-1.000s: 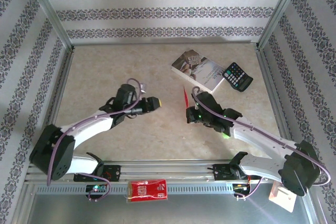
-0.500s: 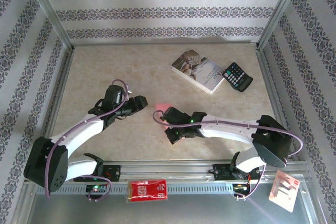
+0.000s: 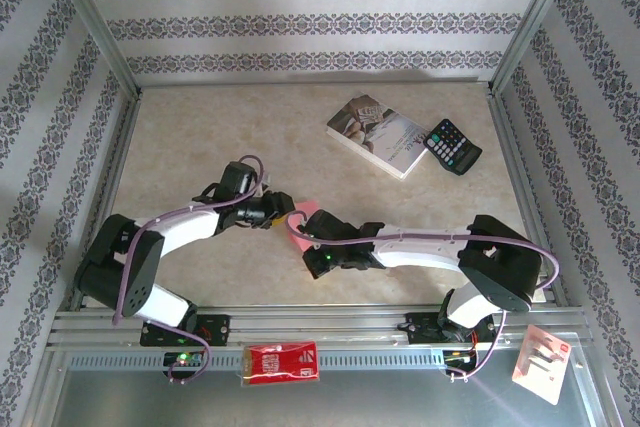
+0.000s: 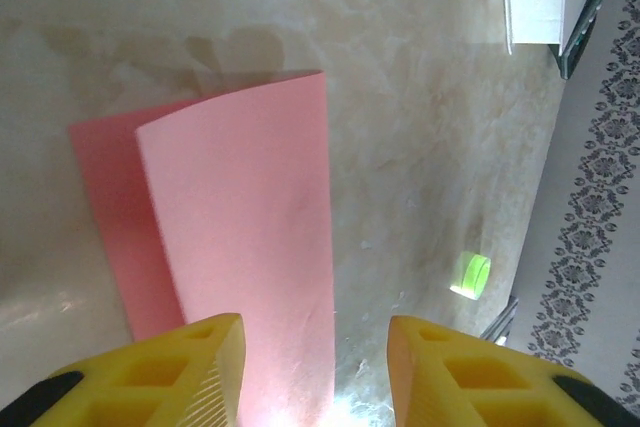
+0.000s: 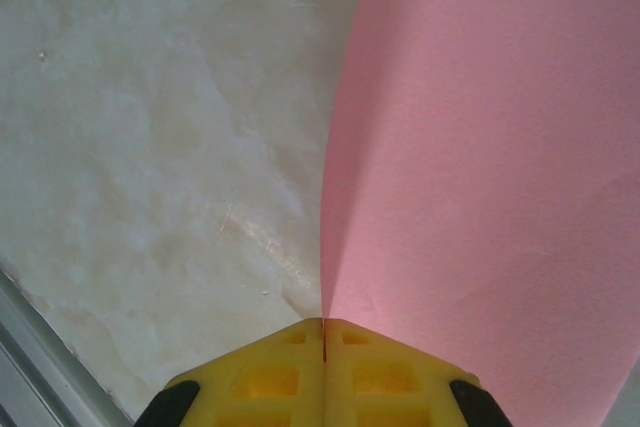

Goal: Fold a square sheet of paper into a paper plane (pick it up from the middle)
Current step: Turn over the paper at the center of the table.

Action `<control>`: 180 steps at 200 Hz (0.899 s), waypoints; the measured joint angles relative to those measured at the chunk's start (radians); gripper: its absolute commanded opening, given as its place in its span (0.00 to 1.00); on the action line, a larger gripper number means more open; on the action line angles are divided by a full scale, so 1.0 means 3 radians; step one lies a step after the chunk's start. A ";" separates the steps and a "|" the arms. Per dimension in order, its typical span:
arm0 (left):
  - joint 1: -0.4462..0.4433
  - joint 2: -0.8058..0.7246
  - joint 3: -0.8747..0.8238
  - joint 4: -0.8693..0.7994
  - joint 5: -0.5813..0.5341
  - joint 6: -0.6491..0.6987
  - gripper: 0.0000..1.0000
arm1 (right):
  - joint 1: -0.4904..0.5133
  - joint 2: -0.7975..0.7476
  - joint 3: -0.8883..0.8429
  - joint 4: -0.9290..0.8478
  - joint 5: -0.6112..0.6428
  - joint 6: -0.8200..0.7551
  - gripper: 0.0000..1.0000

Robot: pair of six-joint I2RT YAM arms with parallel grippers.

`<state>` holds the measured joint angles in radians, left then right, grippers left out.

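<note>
Two pincers: the right pincer clamps the pink sheet, the left pincer stands apart over it.

Pink paper between left and right jaws

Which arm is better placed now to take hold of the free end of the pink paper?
Left. The left gripper is open, with the square sheet of paper reaching between its jaws. The right gripper is already shut on the sheet, so it probably only holds.
</note>
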<state>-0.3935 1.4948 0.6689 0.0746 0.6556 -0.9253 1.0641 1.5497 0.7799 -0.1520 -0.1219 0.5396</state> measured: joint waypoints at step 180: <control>-0.0131 0.0982 0.0623 -0.0240 0.0167 0.0463 0.38 | 0.0015 0.0139 -0.0011 0.0220 -0.0001 0.0103 0.21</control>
<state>-0.4328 1.7893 0.8558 0.0025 0.7055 -0.7864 1.0687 1.5913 0.7765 -0.0860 -0.1223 0.5705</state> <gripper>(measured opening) 0.388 0.198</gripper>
